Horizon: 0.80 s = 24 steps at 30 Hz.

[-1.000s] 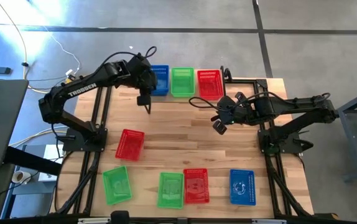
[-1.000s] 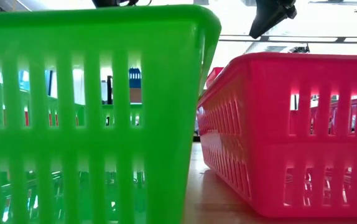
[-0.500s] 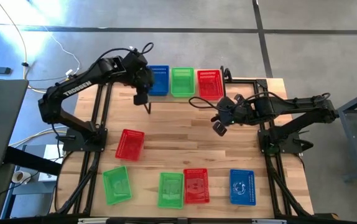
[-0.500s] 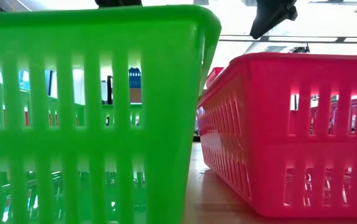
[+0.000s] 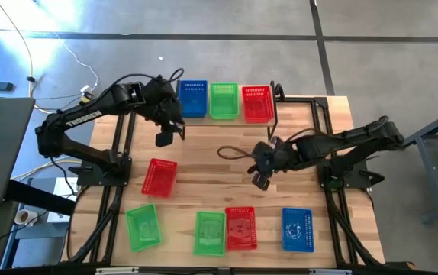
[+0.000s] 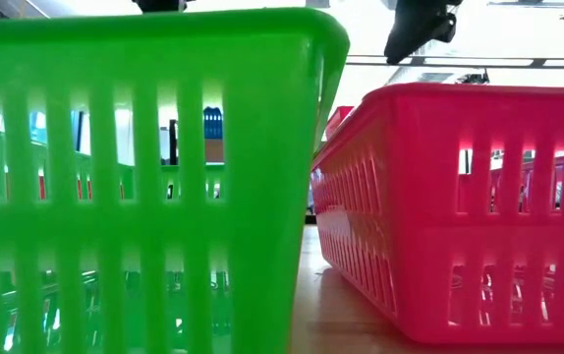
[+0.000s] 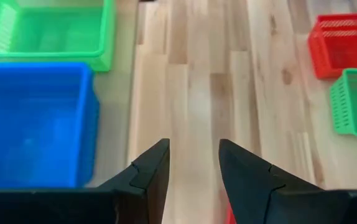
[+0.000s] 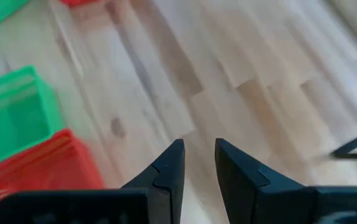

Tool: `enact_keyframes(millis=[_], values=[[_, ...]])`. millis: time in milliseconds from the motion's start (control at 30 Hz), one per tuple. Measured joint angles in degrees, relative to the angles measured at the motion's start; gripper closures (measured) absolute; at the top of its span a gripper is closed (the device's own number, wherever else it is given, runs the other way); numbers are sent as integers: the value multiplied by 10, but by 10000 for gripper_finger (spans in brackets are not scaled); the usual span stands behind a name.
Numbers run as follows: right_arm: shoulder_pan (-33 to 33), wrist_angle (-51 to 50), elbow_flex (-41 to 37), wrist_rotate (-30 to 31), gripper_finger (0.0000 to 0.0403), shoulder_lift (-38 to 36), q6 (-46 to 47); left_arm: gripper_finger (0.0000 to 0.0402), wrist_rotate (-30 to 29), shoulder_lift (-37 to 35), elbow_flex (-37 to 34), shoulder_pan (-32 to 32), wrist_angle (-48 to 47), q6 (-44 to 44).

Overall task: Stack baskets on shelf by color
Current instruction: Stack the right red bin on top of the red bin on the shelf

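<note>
Along the top centre of the high view, the shelf (image 5: pixel 225 116) carries a blue basket (image 5: pixel 194 98), a green basket (image 5: pixel 223 100) and a red basket (image 5: pixel 256 102) side by side; whether any is already a stack cannot be told. Five remain on the tabletop (image 5: pixel 219 164): a tilted red one (image 5: pixel 159 177) at left, and two green (image 5: pixel 143 227) (image 5: pixel 210 232), one red (image 5: pixel 240 228) and one blue (image 5: pixel 297 228) along the bottom. Left gripper (image 5: pixel 163 138) and right gripper (image 5: pixel 262 177) hover empty, fingers slightly apart
</note>
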Motion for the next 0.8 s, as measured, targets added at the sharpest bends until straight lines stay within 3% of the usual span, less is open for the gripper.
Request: enact_keyframes(millis=[367,567,800], values=[[95,9,0,-51,324,53,251,271,-21,-48,-66,-75,58,-59],[130,28,0,-69,324,71,403,271,-96,-54,-84,-111,67,-76],[160,46,0,-85,324,96,504,271,-116,-53,-92,-141,76,-82]])
